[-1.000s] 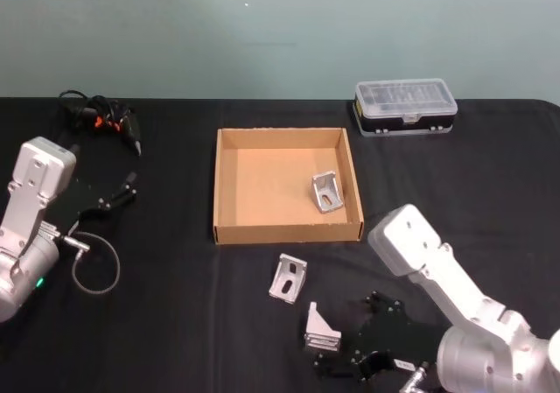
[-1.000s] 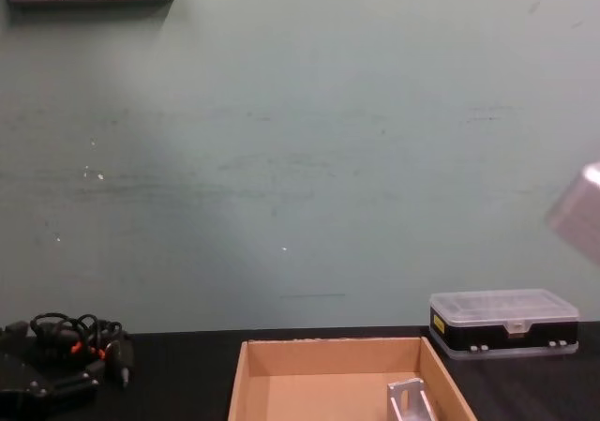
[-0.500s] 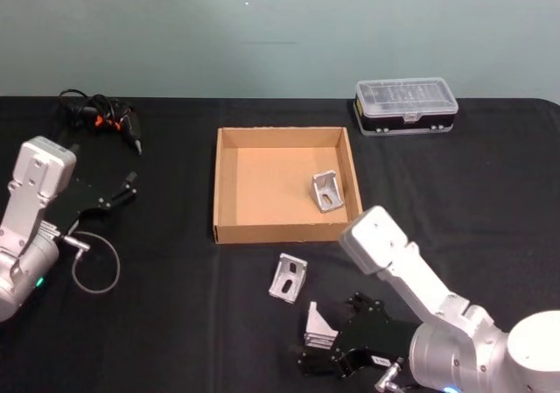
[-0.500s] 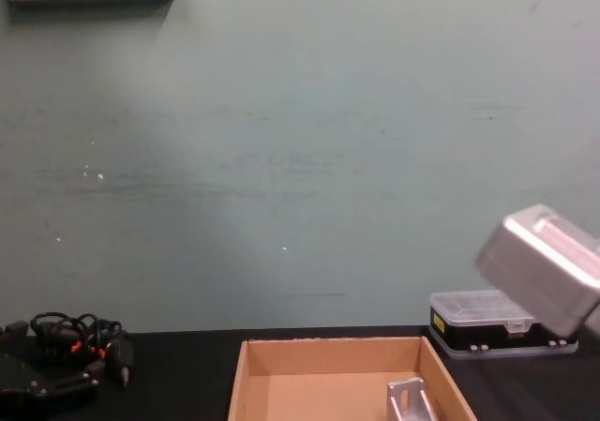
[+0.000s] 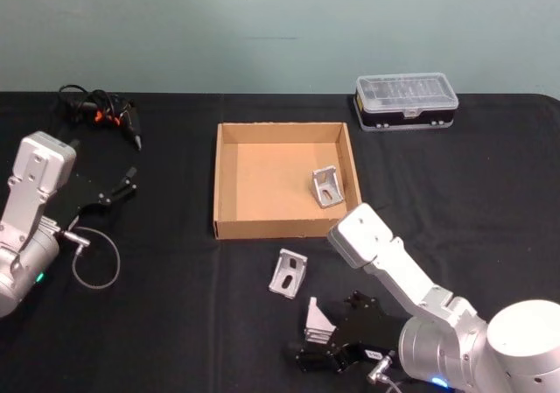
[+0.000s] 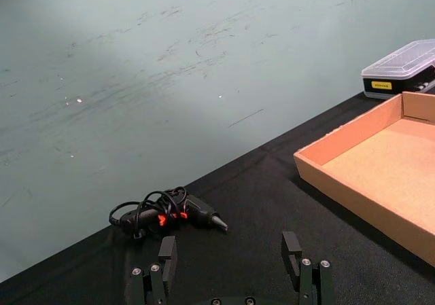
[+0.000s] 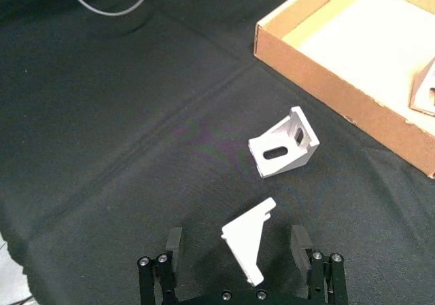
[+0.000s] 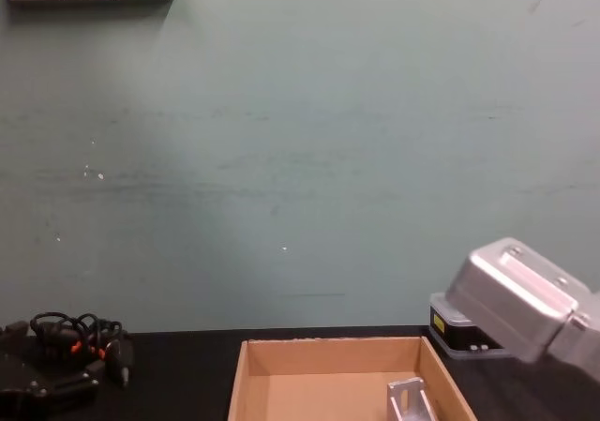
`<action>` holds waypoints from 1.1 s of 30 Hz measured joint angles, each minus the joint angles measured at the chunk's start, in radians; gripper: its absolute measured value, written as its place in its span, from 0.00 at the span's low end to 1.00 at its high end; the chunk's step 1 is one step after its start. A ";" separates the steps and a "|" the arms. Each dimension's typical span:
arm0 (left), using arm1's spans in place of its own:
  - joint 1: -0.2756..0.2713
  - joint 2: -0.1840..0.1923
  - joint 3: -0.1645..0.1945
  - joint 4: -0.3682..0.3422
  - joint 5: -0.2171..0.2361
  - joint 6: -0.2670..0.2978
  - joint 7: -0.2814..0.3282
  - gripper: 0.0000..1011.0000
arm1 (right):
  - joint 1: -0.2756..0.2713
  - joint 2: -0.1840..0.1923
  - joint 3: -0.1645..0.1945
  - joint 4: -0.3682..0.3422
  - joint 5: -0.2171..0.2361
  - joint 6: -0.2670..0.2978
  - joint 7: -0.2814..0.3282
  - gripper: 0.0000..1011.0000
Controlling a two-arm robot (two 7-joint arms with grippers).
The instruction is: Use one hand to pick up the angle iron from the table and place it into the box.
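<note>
Head view: at the bottom centre of the frame, the black right gripper [image 5: 317, 351] on its boxy silver-grey arm sits low over the matte black table [image 5: 175, 323]. Its jaws are spread wide and released, one finger on each side of a small silver metal angle iron [image 5: 319, 322] that stands on edge between them. In the right wrist view the angle iron is apart from both fingers. Just above it in the frame, a second slotted silver angle iron [image 5: 288, 273] lies on the table near the front wall of the shallow tan cardboard box [image 5: 280, 229]. A third silver bracket [image 5: 325, 186] rests inside the box, toward its right wall. At the left edge the left gripper [image 5: 121, 188] hangs with jaws released, grasping nothing. A clear-lidded, black-based plastic case [image 5: 405, 101] sits at upper right, and a tangle of black cables with orange bits [image 5: 99, 113] at upper left.
</note>
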 joint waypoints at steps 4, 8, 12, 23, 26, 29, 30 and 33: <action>0.000 0.000 0.000 0.000 0.000 0.000 0.000 1.00 | 0.003 -0.003 -0.001 0.006 -0.003 0.003 0.004 0.99; 0.000 0.000 0.000 0.000 0.000 0.000 0.000 1.00 | 0.002 -0.002 -0.001 0.005 -0.002 0.003 0.004 0.99; 0.000 0.000 0.000 0.000 0.000 0.000 0.000 1.00 | 0.001 -0.002 -0.001 0.003 -0.002 0.002 0.003 0.96; 0.000 0.000 0.000 0.000 0.000 0.000 0.000 1.00 | 0.000 -0.001 0.000 0.000 -0.001 0.001 0.003 0.69; 0.000 0.000 0.000 0.000 0.000 0.000 0.000 1.00 | 0.000 0.000 0.001 0.000 -0.001 0.000 0.003 0.59; 0.000 0.000 0.000 0.000 0.000 0.000 0.000 1.00 | 0.000 0.000 0.001 0.000 -0.001 0.000 0.003 0.48; 0.000 0.000 0.000 0.000 0.000 0.000 0.000 1.00 | 0.000 0.000 0.001 0.000 0.000 0.000 0.003 0.43; 0.000 0.000 0.000 0.000 0.000 0.000 0.000 1.00 | -0.001 0.000 0.001 -0.001 0.000 0.000 0.002 0.33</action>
